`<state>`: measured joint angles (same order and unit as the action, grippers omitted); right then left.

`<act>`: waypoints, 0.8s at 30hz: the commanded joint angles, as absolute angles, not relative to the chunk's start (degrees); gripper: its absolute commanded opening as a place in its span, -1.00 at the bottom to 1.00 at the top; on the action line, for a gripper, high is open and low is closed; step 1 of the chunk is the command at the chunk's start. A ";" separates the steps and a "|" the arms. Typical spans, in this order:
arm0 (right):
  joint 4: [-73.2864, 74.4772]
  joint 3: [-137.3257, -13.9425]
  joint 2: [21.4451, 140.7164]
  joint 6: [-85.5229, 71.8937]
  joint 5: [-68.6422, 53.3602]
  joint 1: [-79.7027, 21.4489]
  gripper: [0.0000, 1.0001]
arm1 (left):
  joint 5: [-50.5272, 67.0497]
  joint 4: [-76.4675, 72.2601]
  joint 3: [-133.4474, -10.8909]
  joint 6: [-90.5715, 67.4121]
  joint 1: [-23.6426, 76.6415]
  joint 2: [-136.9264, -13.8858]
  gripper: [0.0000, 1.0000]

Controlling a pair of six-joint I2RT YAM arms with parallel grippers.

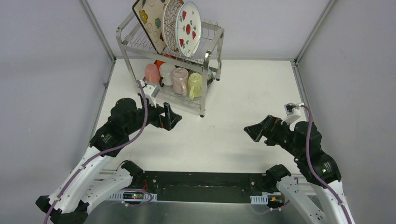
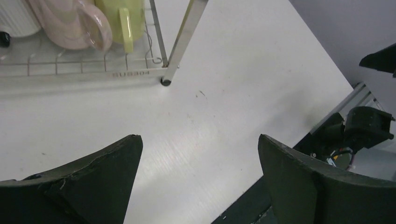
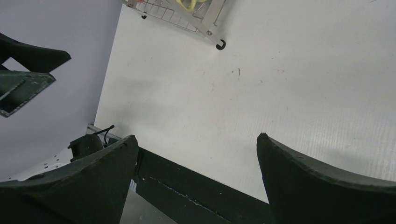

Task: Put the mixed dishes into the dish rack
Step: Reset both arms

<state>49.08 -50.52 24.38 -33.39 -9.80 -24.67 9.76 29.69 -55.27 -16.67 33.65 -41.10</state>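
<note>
While nothing lies between them, the fingers (image 2: 107, 163) of the left gripper (image 2: 198, 138) stand spread fully apart, holding nothing, and only bare white tabletop (image 2: 224, 93) shows through the gap; the right gripper (image 3: 196, 136) is the same, its jaws wide and empty over bare tabletop. From above, the left gripper hangs toward the left edge of the tabletop, just near of the dish rack's lower shelf, apart from it; the right gripper hangs toward the right edge, well apart from the rack, and the two point inward at each other across the middle.

The dish rack (image 1: 204, 88) stands by the far left corner of the tabletop, set at an angle to the edges; in the left wrist view its nearest foot (image 2: 165, 82) rests on the tabletop just beyond the open fingers. On the upper tier three plates stand on edge side by side, leaning: the square floral cream plate (image 1: 148, 23) on the left, the brown-rimmed petal-pattern plate (image 1: 172, 18) in the middle, the white red-marked plate (image 1: 189, 28) on the right. On the lower shelf four mugs sit in a row: a pink mug (image 1: 152, 73), a white mug (image 1: 166, 72), a pale pink mug (image 1: 180, 80), and a yellow-green mug (image 1: 195, 84) nearest the rack's front right post; the last two also show in the left wrist view, close together.
</note>
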 commanded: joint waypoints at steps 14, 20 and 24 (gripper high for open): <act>52.72 -55.53 24.00 -37.75 -8.41 -24.52 1.00 | 16.64 23.62 -45.71 -14.47 33.31 -27.43 0.98; 53.17 -57.03 24.21 -37.62 -7.59 -24.52 1.00 | 15.05 24.88 -46.61 -15.53 33.29 -27.95 0.98; 53.34 -56.91 24.15 -37.79 -7.86 -24.53 1.00 | 14.82 24.99 -46.76 -16.02 33.31 -28.17 0.98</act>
